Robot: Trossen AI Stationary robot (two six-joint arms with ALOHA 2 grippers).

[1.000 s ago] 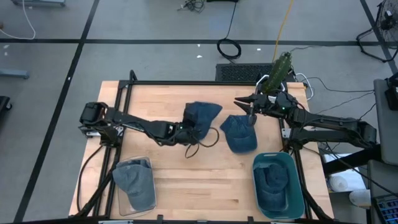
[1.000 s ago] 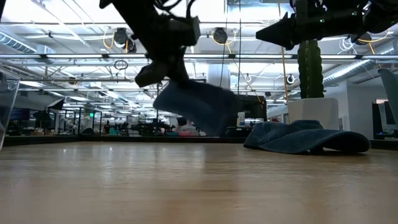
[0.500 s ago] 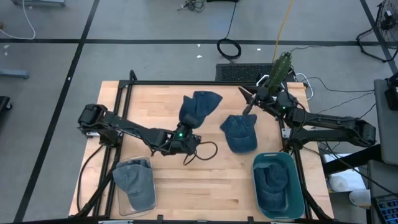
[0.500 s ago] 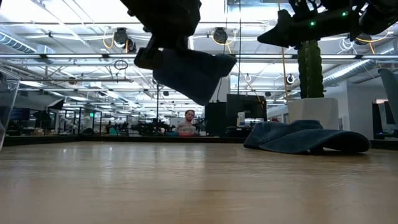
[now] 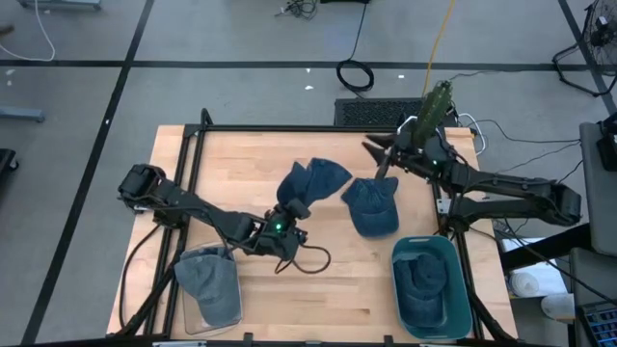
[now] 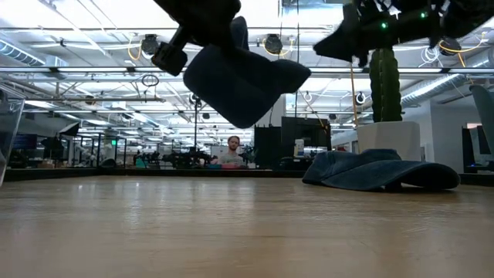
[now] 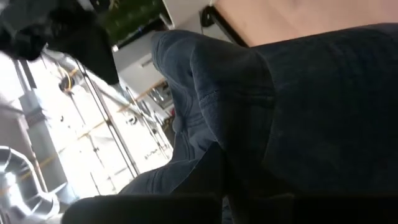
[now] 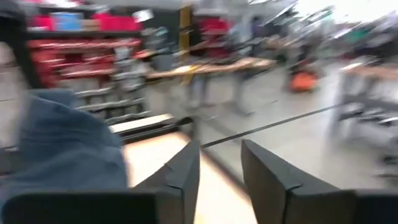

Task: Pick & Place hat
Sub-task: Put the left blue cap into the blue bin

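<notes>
High view: left gripper (image 5: 285, 218) clenched on the lifted dark blue denim hat (image 5: 310, 181), which is held up toward the right gripper; right gripper (image 5: 377, 158) empty, slightly parted, beyond the hat

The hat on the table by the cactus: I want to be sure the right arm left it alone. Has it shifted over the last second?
No. The loose hat keeps its place beside the teal bin.

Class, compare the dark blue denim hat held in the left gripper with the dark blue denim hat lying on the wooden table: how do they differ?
The held denim hat hangs in the air, clamped by the left gripper; the lying denim hat rests on the wooden table, ungripped. The held one dangles bunched; the lying one sits spread flat. Both are dark blue denim.
</notes>
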